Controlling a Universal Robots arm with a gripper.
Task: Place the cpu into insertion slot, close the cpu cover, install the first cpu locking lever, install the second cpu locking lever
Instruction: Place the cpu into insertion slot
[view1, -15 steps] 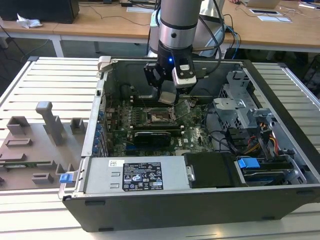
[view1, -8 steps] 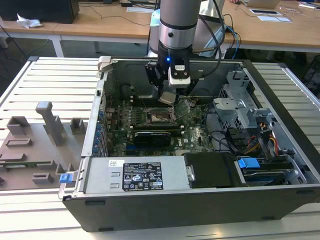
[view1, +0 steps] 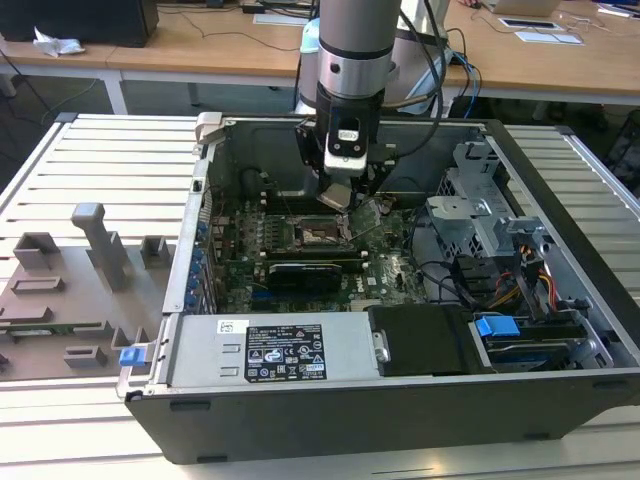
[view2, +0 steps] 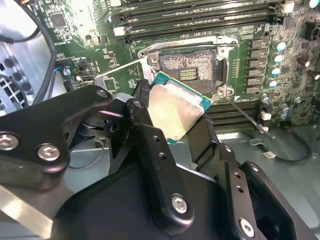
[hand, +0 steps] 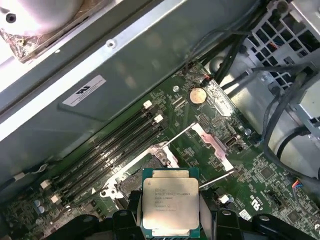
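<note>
While the gripper is pinching the cpu by two opposite edges, one finger on each side, I am watching mostly the gap under the chip. The cpu is hanging in the air with its silver top facing up, and the insertion slot is lying below it and a little ahead of the jaws, apart from it. In the exterior view the chip is sitting just above the slot and looking tilted; I am judging that its edges are turned a little against the slot's edges, but from these angles I cannot be sure. The slot is lying open, with its pale contact field exposed. In the first wrist view the cpu cover is standing lifted beside the slot, and a thin lever rod is rising near it. The room is narrow: long memory slots are running just beside, and the computer case is walling in the green board.
</note>
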